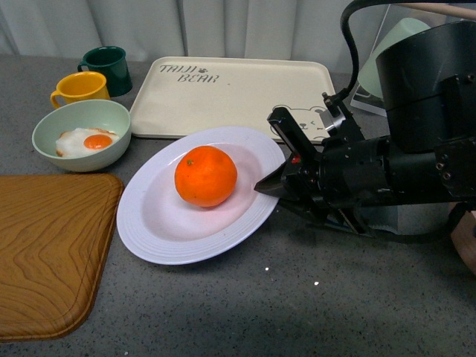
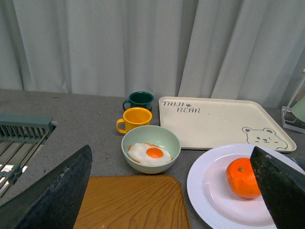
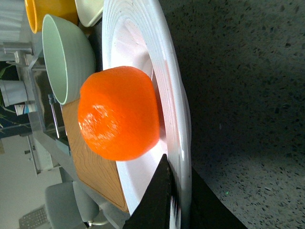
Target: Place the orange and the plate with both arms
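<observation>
Grey speckled bench (image 1: 297, 297) stretches under both my arms. At its near left corner lies a brown wood-grain tray (image 1: 44, 245) with rounded corners. My left gripper (image 2: 170, 162) is held level, back from that corner, its two dark fingers (image 2: 47, 200) spread wide with nothing between them.

Mid-bench sits the large round white plate (image 1: 163, 238), ridged along its rim. The bright round orange (image 1: 206, 175) rests in its well, green stem dot up. My right gripper (image 1: 269, 186) is clamped on the plate's right rim, one finger on top and one beneath.

Toward the left edge, just beside the plate, stands a pale green bowl (image 1: 52, 123) holding a fried egg (image 1: 85, 141). Behind it come a yellow mug (image 1: 80, 87) and then a dark green mug (image 1: 108, 67). A cream rectangular bear tray (image 1: 223, 97) lies along the far edge, before a white curtain (image 1: 223, 26).
</observation>
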Robot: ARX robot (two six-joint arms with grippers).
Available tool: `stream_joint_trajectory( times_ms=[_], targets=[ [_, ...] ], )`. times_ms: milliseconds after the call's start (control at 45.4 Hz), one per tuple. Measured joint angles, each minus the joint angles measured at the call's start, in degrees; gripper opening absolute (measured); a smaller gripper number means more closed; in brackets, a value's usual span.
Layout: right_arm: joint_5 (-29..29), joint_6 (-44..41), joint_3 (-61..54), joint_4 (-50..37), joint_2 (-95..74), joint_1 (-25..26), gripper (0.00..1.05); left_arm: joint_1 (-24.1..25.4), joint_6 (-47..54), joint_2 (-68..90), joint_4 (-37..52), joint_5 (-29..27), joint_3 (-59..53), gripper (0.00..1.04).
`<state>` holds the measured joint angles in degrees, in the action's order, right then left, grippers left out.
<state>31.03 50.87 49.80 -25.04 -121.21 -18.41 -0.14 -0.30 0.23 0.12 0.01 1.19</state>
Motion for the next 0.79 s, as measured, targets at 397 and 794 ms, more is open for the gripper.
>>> stream_joint_trajectory(
  times_ms=[397, 794],
  targets=[
    [1.3, 6.0, -0.7, -14.2, 1.9, 4.7, 0.01, 0.0, 0.0, 0.0, 0.0, 0.0, 0.0, 0.98],
    [2.3, 11.8, 28.4, -6.7, -15.9, 7.4, 0.01, 0.0, 0.0, 0.0, 0.0, 0.0, 0.0, 0.98]
  ],
)
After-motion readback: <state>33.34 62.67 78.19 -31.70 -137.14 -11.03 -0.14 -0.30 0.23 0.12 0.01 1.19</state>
